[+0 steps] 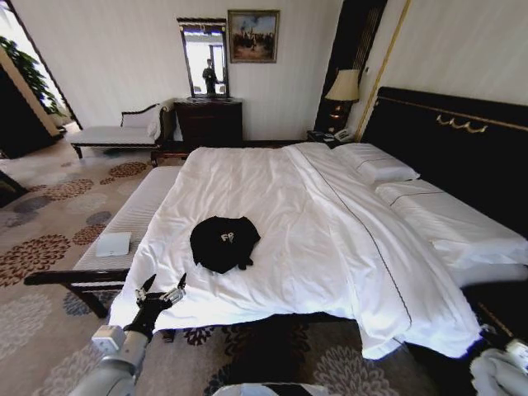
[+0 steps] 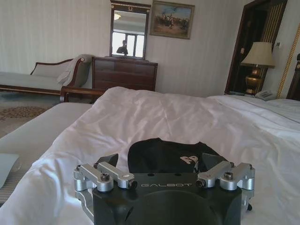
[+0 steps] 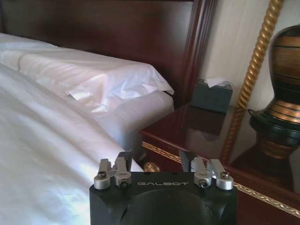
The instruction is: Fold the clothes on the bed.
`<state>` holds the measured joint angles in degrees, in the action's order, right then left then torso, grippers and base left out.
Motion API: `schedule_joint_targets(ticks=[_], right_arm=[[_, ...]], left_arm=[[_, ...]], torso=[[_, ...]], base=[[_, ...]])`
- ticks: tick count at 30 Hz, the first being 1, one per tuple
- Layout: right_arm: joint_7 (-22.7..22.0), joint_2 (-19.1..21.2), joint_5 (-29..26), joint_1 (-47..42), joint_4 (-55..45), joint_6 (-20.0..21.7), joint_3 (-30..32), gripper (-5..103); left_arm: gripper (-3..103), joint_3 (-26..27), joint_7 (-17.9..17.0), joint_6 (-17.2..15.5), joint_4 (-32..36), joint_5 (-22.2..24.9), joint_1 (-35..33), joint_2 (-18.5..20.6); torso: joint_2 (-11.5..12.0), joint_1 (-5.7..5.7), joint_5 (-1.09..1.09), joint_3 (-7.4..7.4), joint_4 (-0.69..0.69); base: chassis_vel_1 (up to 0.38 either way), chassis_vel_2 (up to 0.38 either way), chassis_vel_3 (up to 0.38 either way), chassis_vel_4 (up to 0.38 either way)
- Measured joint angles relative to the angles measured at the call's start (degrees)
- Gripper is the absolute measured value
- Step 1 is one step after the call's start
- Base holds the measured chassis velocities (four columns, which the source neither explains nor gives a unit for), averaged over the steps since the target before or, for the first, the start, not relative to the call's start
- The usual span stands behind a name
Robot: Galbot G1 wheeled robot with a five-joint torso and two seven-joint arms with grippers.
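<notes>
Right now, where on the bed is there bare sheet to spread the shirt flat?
Bare duvet on the bed runs from the black T-shirt toward the far edge, and across to the seam by the pillows. Tighter: the strip between the shirt and the near edge, where the open left hand hovers. The right hand is by the nightstand.

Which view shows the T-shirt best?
The head view: the whole T-shirt lies bunched on the bed. In the left wrist view the left tool hides its near edge. The right wrist view faces the nightstand.
</notes>
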<state>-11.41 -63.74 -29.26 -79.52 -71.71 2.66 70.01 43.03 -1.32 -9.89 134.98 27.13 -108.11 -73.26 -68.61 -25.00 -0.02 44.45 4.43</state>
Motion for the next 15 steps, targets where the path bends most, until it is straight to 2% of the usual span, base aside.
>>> schedule_joint_targets(ticks=[1,3,5,6,7,8,13,15], right_arm=[[0.29,-0.26,-0.19,-0.25,-0.73,-0.18,-0.05,58],[1.51,-1.44,-1.15,-1.29,-4.25,-0.78,-0.31,69],[1.69,-1.65,-1.34,-1.48,-4.88,-0.84,-0.38,69],[2.35,-2.64,-1.99,-2.30,-7.52,-1.10,-0.69,80],[2.83,-3.52,-2.24,-2.97,-9.60,-1.17,-0.97,85],[3.36,-4.38,-2.23,-3.70,-11.63,-1.12,-1.25,85],[4.22,-7.77,-0.58,-6.92,-21.04,-0.11,-3.37,99],[4.25,-8.16,-0.38,-7.31,-22.23,0.04,-3.69,99]], left_arm=[[100,0.01,0.00,0.01,-0.01,0.00,-0.02,-0.01],[100,0.02,0.02,0.03,-0.03,0.00,-0.04,-0.02],[100,0.00,0.02,0.03,-0.04,0.00,-0.04,-0.02],[100,-0.08,0.02,0.03,-0.04,-0.04,-0.02,-0.04],[100,-0.11,0.01,0.03,-0.02,-0.08,0.00,-0.06],[100,-0.15,0.00,0.03,-0.01,-0.12,0.00,-0.09],[100,-0.19,0.00,0.03,0.06,-0.23,-0.12,-0.37],[100,-0.19,0.00,0.03,0.06,-0.25,-0.16,-0.43]], torso=[[0.00,0.00,0.01,0.00,0.01],[0.00,0.02,0.01,-0.01,0.00],[-0.01,0.02,0.01,-0.01,0.00],[-0.01,0.02,0.00,-0.01,-0.01],[-0.01,0.02,0.00,-0.01,-0.01],[-0.01,0.02,0.00,-0.01,-0.01],[0.00,0.01,0.00,0.00,-0.02],[0.00,0.01,0.01,0.00,-0.02]], base=[[0.000,0.000,0.000,0.000],[0.000,0.000,0.000,0.000],[0.000,0.000,0.000,0.000],[0.000,0.000,0.000,0.000],[0.000,0.000,0.000,0.000],[0.000,0.000,0.000,0.000],[0.000,0.000,0.000,0.000],[0.000,0.000,0.000,0.000]])
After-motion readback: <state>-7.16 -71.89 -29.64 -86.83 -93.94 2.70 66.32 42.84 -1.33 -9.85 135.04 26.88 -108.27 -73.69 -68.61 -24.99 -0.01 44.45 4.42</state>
